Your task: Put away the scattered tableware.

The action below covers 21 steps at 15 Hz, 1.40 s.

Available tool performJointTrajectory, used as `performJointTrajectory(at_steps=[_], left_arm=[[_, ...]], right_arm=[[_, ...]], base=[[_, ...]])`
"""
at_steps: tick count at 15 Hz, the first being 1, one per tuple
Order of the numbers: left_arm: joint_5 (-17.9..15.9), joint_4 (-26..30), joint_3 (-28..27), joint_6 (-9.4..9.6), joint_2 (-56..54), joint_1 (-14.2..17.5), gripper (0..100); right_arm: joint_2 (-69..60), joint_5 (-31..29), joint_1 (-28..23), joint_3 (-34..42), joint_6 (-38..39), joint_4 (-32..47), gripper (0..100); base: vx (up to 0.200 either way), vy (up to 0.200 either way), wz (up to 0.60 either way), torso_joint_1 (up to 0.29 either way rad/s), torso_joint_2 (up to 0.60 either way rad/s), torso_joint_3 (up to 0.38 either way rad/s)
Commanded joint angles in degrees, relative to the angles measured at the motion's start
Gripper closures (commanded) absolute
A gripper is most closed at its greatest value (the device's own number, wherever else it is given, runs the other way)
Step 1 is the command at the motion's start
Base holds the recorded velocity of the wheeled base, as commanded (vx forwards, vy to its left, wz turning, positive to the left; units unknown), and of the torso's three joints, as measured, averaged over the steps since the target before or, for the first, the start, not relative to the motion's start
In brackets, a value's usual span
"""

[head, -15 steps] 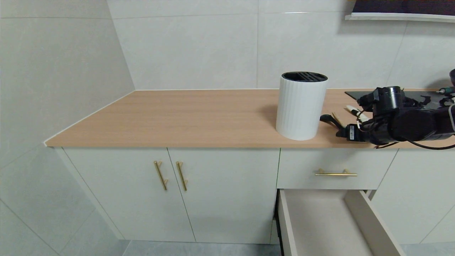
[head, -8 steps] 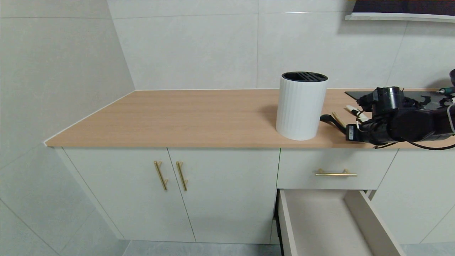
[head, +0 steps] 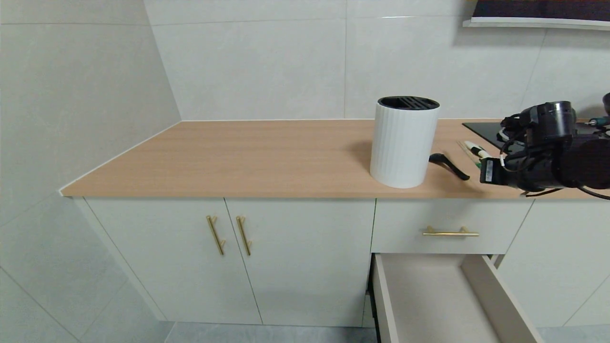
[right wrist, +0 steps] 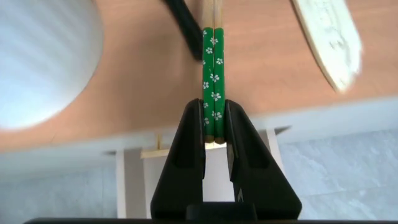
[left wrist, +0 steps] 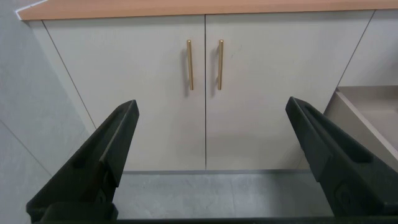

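Chopsticks [right wrist: 210, 68] are pinched tight in the right gripper [right wrist: 214, 115]; it has just pulled up and back with them; next, I think, the holder [head: 404, 142].

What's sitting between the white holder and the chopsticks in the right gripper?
A black utensil lies on the countertop between the white holder and the chopsticks clamped in the right gripper; the head view shows it best.

The chopsticks [right wrist: 211, 68] run out of frame; the white holder [right wrist: 37, 56] is blurred.

Tiled wall [head: 248, 62], cabinets [head: 295, 257], seemingly grey floor [head: 267, 333]
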Motion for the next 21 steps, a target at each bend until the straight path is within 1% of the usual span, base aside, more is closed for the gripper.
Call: performJointTrajectory(at_steps=[1, 2, 5, 7, 9, 11, 12, 13, 14, 17, 21], left_arm=[[0.0, 0.0, 0.0, 0.02, 0.1, 0.0, 0], [0.0, 0.0, 0.0, 0.02, 0.1, 0.0, 0], [0.0, 0.0, 0.0, 0.02, 0.1, 0.0, 0], [0.0, 0.0, 0.0, 0.02, 0.1, 0.0, 0], [0.0, 0.0, 0.0, 0.02, 0.1, 0.0, 0], [0.0, 0.0, 0.0, 0.02, 0.1, 0.0, 0], [0.0, 0.0, 0.0, 0.02, 0.1, 0.0, 0], [0.0, 0.0, 0.0, 0.02, 0.1, 0.0, 0], [0.0, 0.0, 0.0, 0.02, 0.1, 0.0, 0], [0.0, 0.0, 0.0, 0.02, 0.0, 0.0, 0], [0.0, 0.0, 0.0, 0.02, 0.1, 0.0, 0]], right_arm=[[-13.6, 0.5, 1.0, 8.2, 0.1, 1.8, 100], [-16.2, 0.9, 1.5, 9.1, 0.1, 4.2, 100], [-23.6, 5.7, 1.4, 9.9, 0.5, 14.0, 100], [-28.6, 10.0, 1.5, 10.0, 0.9, 21.5, 100], [-31.6, 15.8, 1.5, 8.3, -0.5, 30.0, 100], [-32.8, 19.6, 1.6, 5.6, -3.2, 38.2, 100], [-32.5, 21.9, 1.8, 5.1, -3.5, 39.9, 100], [-31.9, 25.5, 1.9, 5.6, -4.9, 40.4, 100], [-30.8, 26.5, 1.9, 6.3, -6.8, 40.6, 100], [-28.2, 26.8, 2.3, 8.1, -9.1, 40.3, 100], [-25.2, 26.6, 3.5, 9.1, -10.0, 40.2, 100]], base=[[0.000, 0.000, 0.00, 0.000, 0.00, 0.000], [0.000, 0.000, 0.00, 0.000, 0.00, 0.000], [0.000, 0.000, 0.00, 0.000, 0.00, 0.000], [0.000, 0.000, 0.00, 0.000, 0.00, 0.000], [0.000, 0.000, 0.00, 0.000, 0.00, 0.000], [0.000, 0.000, 0.00, 0.000, 0.00, 0.000], [0.000, 0.000, 0.00, 0.000, 0.00, 0.000], [0.000, 0.000, 0.00, 0.000, 0.00, 0.000], [0.000, 0.000, 0.00, 0.000, 0.00, 0.000], [0.000, 0.000, 0.00, 0.000, 0.00, 0.000], [0.000, 0.000, 0.00, 0.000, 0.00, 0.000]])
